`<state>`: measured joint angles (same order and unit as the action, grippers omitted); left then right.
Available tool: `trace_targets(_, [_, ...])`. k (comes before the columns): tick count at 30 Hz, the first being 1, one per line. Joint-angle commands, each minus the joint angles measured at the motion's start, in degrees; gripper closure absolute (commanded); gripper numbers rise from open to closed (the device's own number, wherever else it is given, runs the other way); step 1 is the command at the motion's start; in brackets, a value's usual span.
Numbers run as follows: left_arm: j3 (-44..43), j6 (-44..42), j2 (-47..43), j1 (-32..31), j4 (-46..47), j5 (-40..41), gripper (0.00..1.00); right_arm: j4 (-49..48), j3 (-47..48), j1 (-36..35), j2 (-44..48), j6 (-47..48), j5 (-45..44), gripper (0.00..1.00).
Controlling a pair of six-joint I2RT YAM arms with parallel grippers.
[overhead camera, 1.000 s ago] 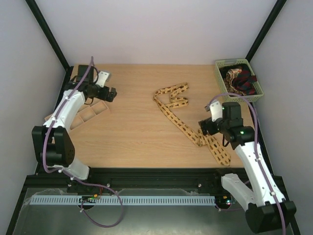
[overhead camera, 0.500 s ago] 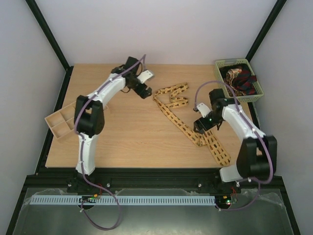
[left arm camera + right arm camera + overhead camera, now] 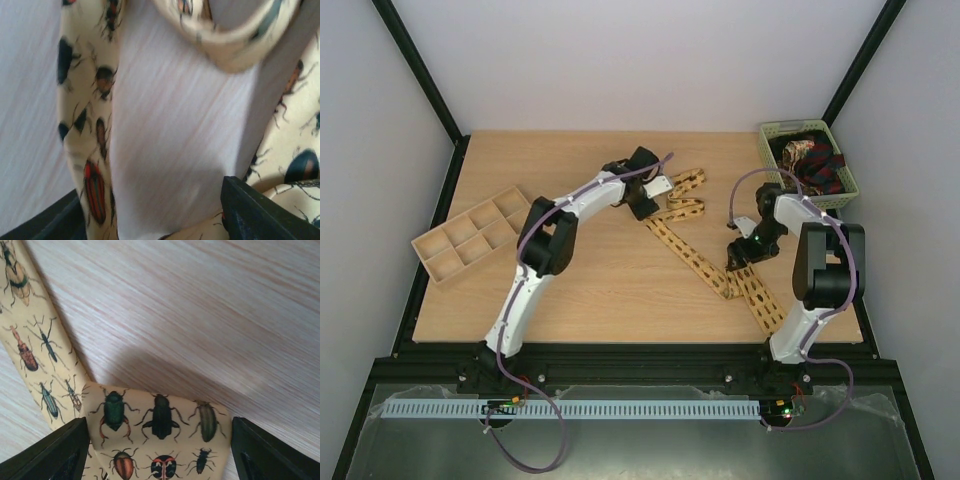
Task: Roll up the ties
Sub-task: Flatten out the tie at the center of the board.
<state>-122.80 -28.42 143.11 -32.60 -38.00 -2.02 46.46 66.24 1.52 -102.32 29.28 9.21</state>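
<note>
Bench (image 3: 590,290) check, overhead and both wrist views. The yellow tie (image 3: 695,258) lies loose and unrolled on the wood, left of the green basket (image 3: 847,165) and on its near side. One end is folded back on itself in a zigzag, and from there a long strip runs diagonally to a kink. The wide end carries on past the kink, ending almost straight in front of the basket. Up close the print is beetles on pale yellow (image 3: 95,140). The left gripper (image 3: 642,207) is down at the zigzag end, the end further left of the basket. In its wrist view the gripper (image 3: 155,215) stands wide, with bare wood and a fold of fabric between the two dark fingers (image 3: 260,212), and I see nothing pinched. The right gripper (image 3: 735,258) sits low over the kink, nearer the basket. Its wrist view shows the gripper (image 3: 157,450) spread wide too, the fingers (image 3: 47,452) at either edge. A flat band of the tie (image 3: 160,420) lies between them, and a narrower strip leads away to the upper left. I cannot tell whether the fingertips touch the cloth. More ties (image 3: 810,160), dark red and patterned, are heaped in the basket. A wooden divided tray (image 3: 470,235) sits far left of the basket, well apart from the tie.
</note>
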Motion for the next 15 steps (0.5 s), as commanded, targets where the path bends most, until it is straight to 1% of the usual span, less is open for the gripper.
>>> trace_targets(1, [10.7, -3.4, -7.7, 2.1, -0.7, 5.9, 0.36, 7.6, 1.5, 0.1, -1.3, 3.7, 3.0, 0.23])
trace_targets(6, [33.4, -5.5, -21.9, 8.4, 2.7, 4.0, 0.42, 10.7, 2.0, 0.1, -1.2, 8.0, 5.1, 0.24])
trace_targets(9, [43.5, -6.5, -29.4, 12.4, 3.4, 3.2, 0.44, 14.0, 3.5, 0.1, -1.0, 11.6, 7.3, 0.24])
trace_targets(12, [47.6, -7.5, -34.6, 15.7, 0.7, -1.8, 0.42, 18.2, 5.5, 0.1, -0.8, 15.3, 10.1, 0.23])
trace_targets(15, [48.2, -9.7, -39.4, 18.3, -2.4, -9.5, 0.34, 19.0, 6.4, 0.1, -0.8, 16.7, 11.4, 0.23])
